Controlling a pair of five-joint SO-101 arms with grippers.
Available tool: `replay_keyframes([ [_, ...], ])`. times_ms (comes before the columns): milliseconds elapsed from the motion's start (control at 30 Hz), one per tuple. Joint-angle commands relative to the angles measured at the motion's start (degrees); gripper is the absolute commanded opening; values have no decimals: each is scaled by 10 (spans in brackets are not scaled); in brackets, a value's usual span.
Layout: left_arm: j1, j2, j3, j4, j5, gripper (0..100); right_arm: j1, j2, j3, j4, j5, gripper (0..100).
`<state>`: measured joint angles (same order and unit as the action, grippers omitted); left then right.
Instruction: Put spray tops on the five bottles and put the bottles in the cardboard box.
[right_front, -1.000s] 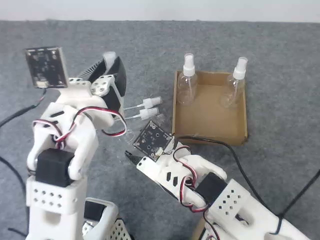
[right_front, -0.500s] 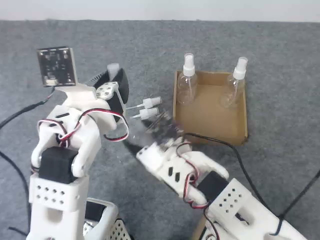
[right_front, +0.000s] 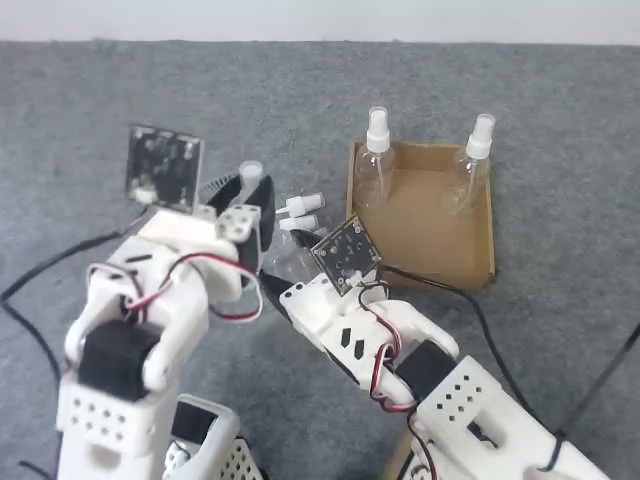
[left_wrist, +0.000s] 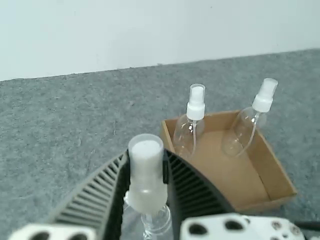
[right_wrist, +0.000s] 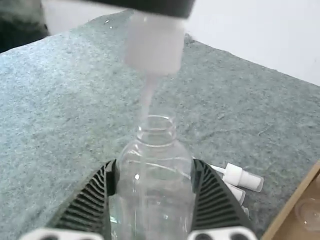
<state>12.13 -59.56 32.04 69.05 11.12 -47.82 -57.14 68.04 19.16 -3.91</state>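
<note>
My left gripper (right_front: 250, 186) (left_wrist: 146, 160) is shut on a white spray top (left_wrist: 145, 167) (right_wrist: 154, 42), held upright above the table. Directly below it, my right gripper (right_front: 285, 262) (right_wrist: 154, 172) is shut on a clear open bottle (right_wrist: 155, 185) (right_front: 290, 258). The top's thin tube (right_wrist: 146, 100) hangs down to the bottle's mouth. The cardboard box (right_front: 420, 262) (left_wrist: 270, 172) lies to the right, holding two capped bottles (right_front: 375, 165) (right_front: 470, 175) at its far side. Two loose spray tops (right_front: 300, 207) (right_wrist: 240, 177) lie on the mat just left of the box.
Grey felt mat (right_front: 560, 130) covers the table. Both arms crowd the centre left, with their cables (right_front: 500, 345) trailing toward the front. The near half of the box floor (right_front: 415, 240) is bare. A pale wall runs behind the mat.
My left arm swung right and lower with the spray top. My right gripper came up and toward it, and the bottle now sits under the top.
</note>
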Motion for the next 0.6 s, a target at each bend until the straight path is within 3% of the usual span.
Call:
replay_keyframes([
  [0, 1, -19, 12, -6, -20, 108, 14, -23, -9, -13, -7, 6],
  [233, -4, -4, -26, -20, -40, 126, 13, -23, -3, -15, -6, 6],
  [400, -86, 49, -63, -16, -40, 123, 15, -23, 7, -15, -6, 6],
  [567, -87, 76, -32, -21, -67, 122, 13, -23, 7, -15, -6, 6],
])
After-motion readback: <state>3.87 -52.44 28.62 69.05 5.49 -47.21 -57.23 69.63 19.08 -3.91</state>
